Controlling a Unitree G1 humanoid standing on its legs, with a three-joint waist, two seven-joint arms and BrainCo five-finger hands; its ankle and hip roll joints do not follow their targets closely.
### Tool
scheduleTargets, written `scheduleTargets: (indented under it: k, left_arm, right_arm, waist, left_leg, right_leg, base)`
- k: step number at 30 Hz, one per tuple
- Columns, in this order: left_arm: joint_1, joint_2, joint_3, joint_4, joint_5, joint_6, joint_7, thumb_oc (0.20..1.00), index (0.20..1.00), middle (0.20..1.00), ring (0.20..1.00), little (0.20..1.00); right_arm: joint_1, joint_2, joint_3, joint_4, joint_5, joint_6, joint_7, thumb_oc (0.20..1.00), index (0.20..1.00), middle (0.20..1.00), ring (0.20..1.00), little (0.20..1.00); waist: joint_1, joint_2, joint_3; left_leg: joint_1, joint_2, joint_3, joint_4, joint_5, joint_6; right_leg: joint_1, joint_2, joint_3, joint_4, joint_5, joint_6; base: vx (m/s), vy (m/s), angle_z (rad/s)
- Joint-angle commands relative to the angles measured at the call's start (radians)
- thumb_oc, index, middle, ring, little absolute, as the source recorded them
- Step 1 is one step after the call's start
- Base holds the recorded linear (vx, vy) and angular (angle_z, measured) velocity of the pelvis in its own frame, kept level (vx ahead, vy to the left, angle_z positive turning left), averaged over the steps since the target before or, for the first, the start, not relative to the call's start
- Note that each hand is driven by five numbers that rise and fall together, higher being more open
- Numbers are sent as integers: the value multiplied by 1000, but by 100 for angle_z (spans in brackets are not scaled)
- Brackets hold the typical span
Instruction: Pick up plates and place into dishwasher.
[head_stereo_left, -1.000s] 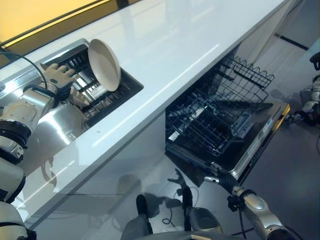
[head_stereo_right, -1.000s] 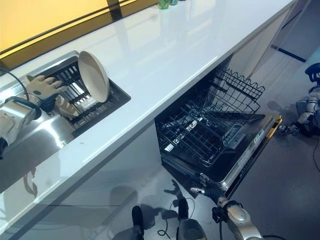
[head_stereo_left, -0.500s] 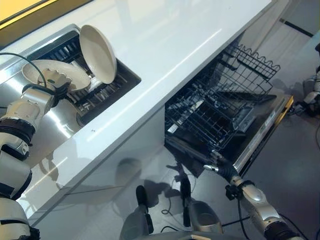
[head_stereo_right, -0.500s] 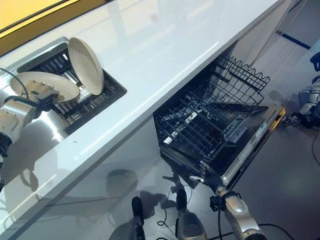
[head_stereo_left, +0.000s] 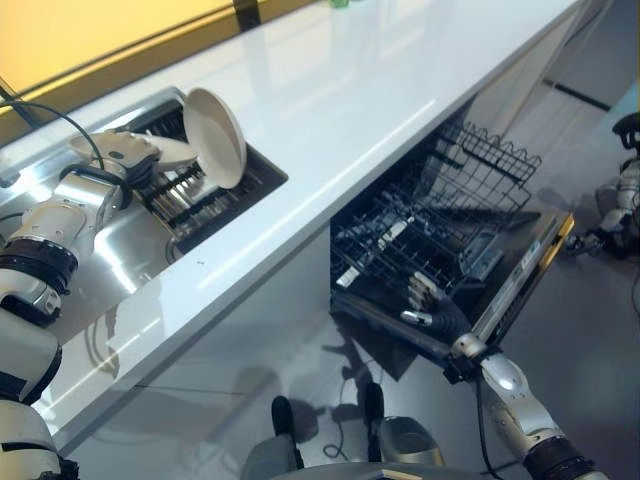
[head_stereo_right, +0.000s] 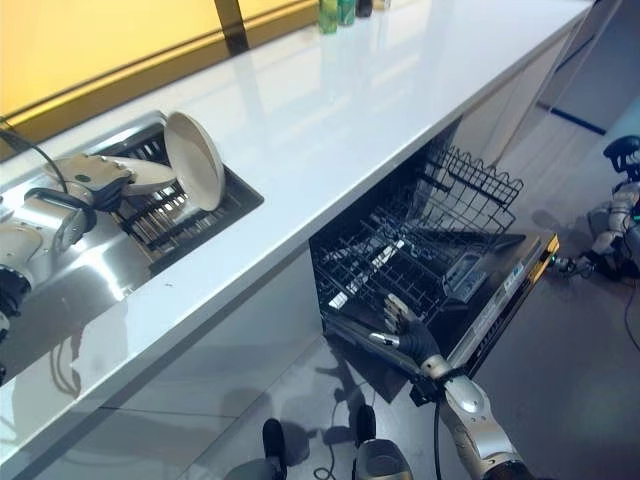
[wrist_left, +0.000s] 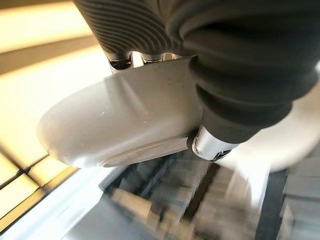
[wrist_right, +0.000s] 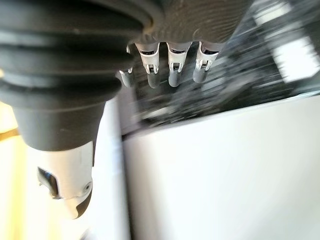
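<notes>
— Under the white desk (head_stereo_left: 330, 110), what's open?
— Dishwasher (head_stereo_left: 450, 250), lower rack (head_stereo_right: 400, 262) pulled out; right hand (head_stereo_left: 432, 308) beside it, fingers relaxed apart.
— Plates?
— One plate (head_stereo_left: 215, 137) upright in the sink rack (head_stereo_left: 205, 190); left hand (head_stereo_left: 125, 150) has fingers clamped on another plate (wrist_left: 125, 125).

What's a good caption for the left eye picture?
Left hand lifts a plate from the sink rack beside another plate.

Upright plate (head_stereo_left: 215, 137) beside held plate (head_stereo_left: 128, 148); bare countertop (head_stereo_left: 360, 90).
</notes>
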Motion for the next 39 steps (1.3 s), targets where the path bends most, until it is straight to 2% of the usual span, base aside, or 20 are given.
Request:
scheduleTargets:
  k: [1,4,5,6,7,8,9,12,16,20,22,30,39]
  left_arm:
    - [15,40,126,-51,-91,46,106,200,200,200,200,200]
    - [91,32,191,-158,-184,-1,141,200,200,200,200,200]
    - [128,7,236,-234,-265,-31,128,200,200,200,200,200]
    - [153,-9,266,-281,-280,-33,113,200,200,200,200,200]
    - [179,-38,294,-347,-298,-56,109,200,200,200,200,200]
    - [189,-46,306,-378,-295,-52,100,200,200,200,200,200]
    - [198,-61,315,-438,-299,-65,96,200,200,200,200,200]
    - [191,-71,315,-527,-343,-66,57,200,200,200,200,200]
    - [164,-101,284,-632,-418,-121,-21,200,200,200,200,200]
    - [127,-113,239,-686,-534,-171,-105,200,200,200,200,200]
    - [110,-121,217,-697,-580,-197,-136,200,200,200,200,200]
    - [38,-144,148,-733,-746,-258,-241,200,200,200,200,200]
    - [-19,-169,108,-751,-789,-312,-228,200,200,200,200,200]
  right_arm:
    - [-36,-19,-26,-147,-109,-171,-80,1000,1000,1000,1000,1000]
    - [-60,-51,-52,-231,-272,-190,-213,1000,1000,1000,1000,1000]
    - [-85,-83,-76,-272,-398,-209,-308,1000,1000,1000,1000,1000]
    - [-102,-105,-85,-290,-471,-207,-360,1000,1000,1000,1000,1000]
    - [-140,-138,-98,-307,-573,-189,-454,1000,1000,1000,1000,1000]
    - [-161,-152,-98,-305,-605,-177,-483,1000,1000,1000,1000,1000]
    - [-224,-194,-96,-304,-710,-152,-565,1000,1000,1000,1000,1000]
    - [-329,-257,-83,-312,-727,-102,-596,1000,1000,1000,1000,1000]
    - [-555,-357,2,-269,-839,31,-656,1000,1000,1000,1000,1000]
    - [-708,-413,86,-214,-880,90,-664,1000,1000,1000,1000,1000]
    - [-778,-432,134,-181,-851,102,-628,1000,1000,1000,1000,1000]
    - [-924,-425,275,-22,-780,111,-495,1000,1000,1000,1000,1000]
    - [-995,-378,373,83,-677,102,-314,1000,1000,1000,1000,1000]
  waist:
    - [43,39,-59]
    - [58,42,-76]
    - [70,40,-84]
    - [75,41,-87]
    - [90,37,-96]
    - [94,36,-98]
    - [110,32,-105]
    - [126,24,-109]
    - [161,4,-126]
    - [184,-10,-140]
    - [195,-15,-148]
    - [219,-27,-176]
    - [233,-33,-188]
  left_leg:
    - [37,-77,29,12,-164,37]
    - [53,-79,18,12,-172,40]
    - [61,-80,13,12,-176,42]
    - [66,-80,10,12,-179,42]
    - [71,-80,3,12,-183,42]
    - [74,-81,1,12,-185,42]
    - [82,-81,-6,12,-189,43]
    - [91,-82,-17,12,-192,42]
    - [98,-80,-36,12,-194,39]
    - [99,-81,-47,12,-192,38]
    - [99,-83,-54,12,-191,39]
    - [96,-88,-68,12,-186,40]
    - [98,-89,-76,12,-187,41]
  right_leg:
    - [21,-38,-5,11,-123,100]
    - [40,-37,-6,11,-132,100]
    - [50,-37,-8,11,-137,98]
    - [55,-36,-9,11,-140,98]
    - [64,-37,-11,10,-144,98]
    - [69,-37,-12,10,-145,97]
    - [79,-36,-17,8,-148,96]
    - [92,-34,-22,7,-151,94]
    - [108,-32,-37,5,-156,88]
    - [115,-31,-52,5,-158,86]
    - [118,-31,-59,5,-159,85]
    - [121,-34,-75,5,-158,83]
    - [128,-37,-81,5,-160,78]
  base:
    - [63,-49,2]
    - [40,-33,5]
    - [32,-35,6]
    - [38,-49,5]
    - [31,-40,6]
    - [39,-57,1]
    - [28,-42,5]
    - [24,-56,4]
    - [25,-76,9]
    - [21,-65,9]
    - [26,-46,14]
    - [30,-25,6]
    - [31,-2,6]
